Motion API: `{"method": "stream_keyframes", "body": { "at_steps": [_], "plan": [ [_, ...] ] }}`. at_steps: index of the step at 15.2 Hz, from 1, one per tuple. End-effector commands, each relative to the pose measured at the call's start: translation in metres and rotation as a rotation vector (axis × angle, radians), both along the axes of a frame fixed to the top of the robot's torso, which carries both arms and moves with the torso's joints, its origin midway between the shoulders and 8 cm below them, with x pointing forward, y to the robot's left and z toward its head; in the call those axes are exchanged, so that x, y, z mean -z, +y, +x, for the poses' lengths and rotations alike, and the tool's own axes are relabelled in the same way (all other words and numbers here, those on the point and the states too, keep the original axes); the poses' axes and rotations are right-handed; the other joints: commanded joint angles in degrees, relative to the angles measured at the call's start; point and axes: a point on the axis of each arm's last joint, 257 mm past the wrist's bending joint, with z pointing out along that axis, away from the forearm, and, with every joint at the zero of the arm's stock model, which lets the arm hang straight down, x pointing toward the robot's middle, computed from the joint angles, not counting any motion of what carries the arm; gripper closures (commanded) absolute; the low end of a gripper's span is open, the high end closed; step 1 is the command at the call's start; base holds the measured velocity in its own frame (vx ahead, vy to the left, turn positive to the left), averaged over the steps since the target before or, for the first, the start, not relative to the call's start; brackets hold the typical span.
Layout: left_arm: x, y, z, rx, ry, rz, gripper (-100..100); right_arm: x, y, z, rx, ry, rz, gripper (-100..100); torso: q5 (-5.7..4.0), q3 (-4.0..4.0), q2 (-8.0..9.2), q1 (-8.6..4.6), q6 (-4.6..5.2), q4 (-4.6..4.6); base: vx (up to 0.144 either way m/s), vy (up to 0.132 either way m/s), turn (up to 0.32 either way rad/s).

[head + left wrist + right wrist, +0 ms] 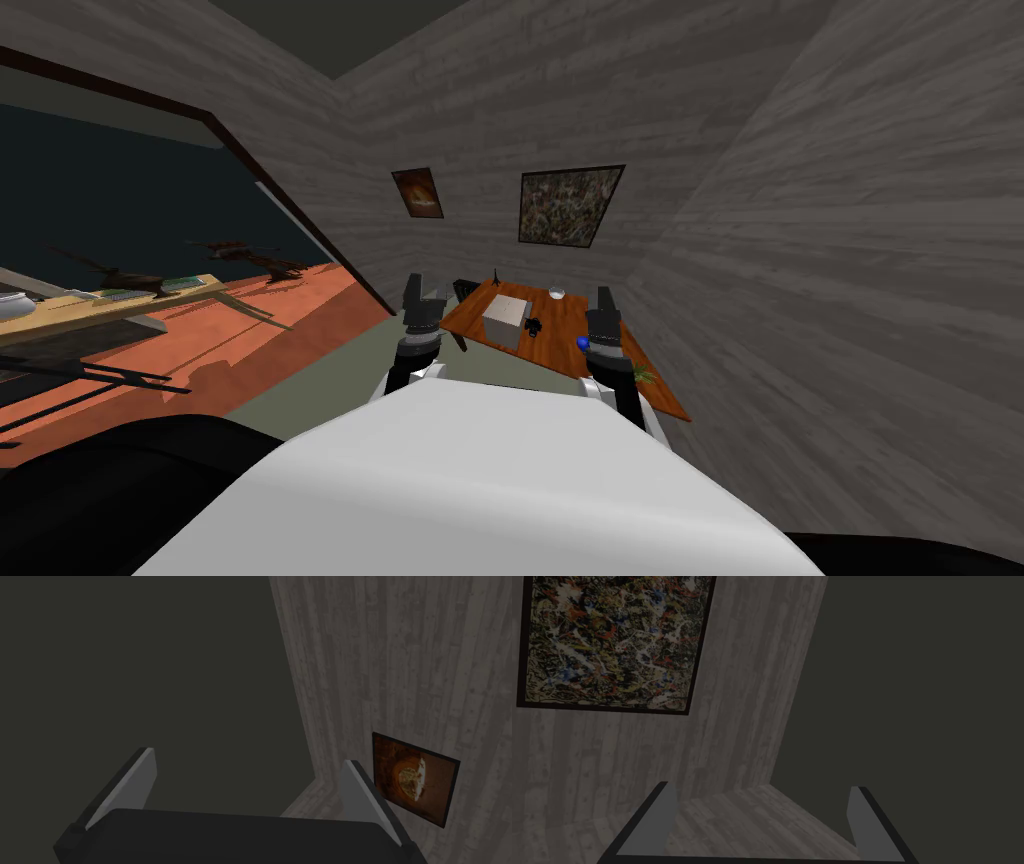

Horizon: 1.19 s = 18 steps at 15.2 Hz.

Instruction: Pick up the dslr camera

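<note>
1 orange-brown surface (556, 345) stands ahead in the room's corner, against grey plank walls. On it, toward the left side, sits a white box (505, 320). Both arms are raised ahead of me. The left pincer (421, 292) is off the surface's left edge and the right pincer (604, 300) is over its right part. Each has its blades wide apart with nothing between them. The camera (535, 326), small and black, lies on the surface just right of the box, between the 2 pincers. A clear bowl (556, 294) sits near the far edge, and a blue ball (582, 343) lies just beside the right pincer.
</note>
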Motion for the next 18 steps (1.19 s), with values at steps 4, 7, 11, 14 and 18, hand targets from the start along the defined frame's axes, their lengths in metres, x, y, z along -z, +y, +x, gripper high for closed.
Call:
{"method": "stream_keyframes", "body": {
  "at_steps": [4,7,11,14,18],
  "plan": [
    [0.000,0.000,0.000,0.000,0.000,0.000,0,0.047,0.008,0.027,-0.038,0.125,-0.077,-100,0.00,-0.01,-0.02,0.00,-0.03,-0.01,0.000,0.006,0.133],
    [0.000,0.000,0.000,0.000,0.000,0.000,0,0.079,0.009,0.042,-0.047,0.204,-0.110,-100,0.00,-0.01,-0.02,0.00,-0.02,-0.01,-0.001,0.009,0.128],
    [0.000,0.000,0.000,0.000,0.000,0.000,0,0.115,0.007,0.058,-0.053,0.292,-0.147,-100,0.01,-0.02,-0.03,0.03,-0.02,-0.01,0.000,0.013,0.122],
    [0.000,0.000,0.000,0.000,0.000,0.000,0,0.140,0.005,0.066,-0.053,0.350,-0.166,-100,0.00,-0.02,-0.03,0.02,-0.01,-0.01,0.001,0.008,0.093],
    [0.000,0.000,0.000,0.000,0.000,0.000,0,0.182,-0.002,0.080,-0.050,0.451,-0.207,-100,0.01,-0.02,-0.03,0.03,-0.02,-0.01,0.002,0.013,0.150]
  ]
}}
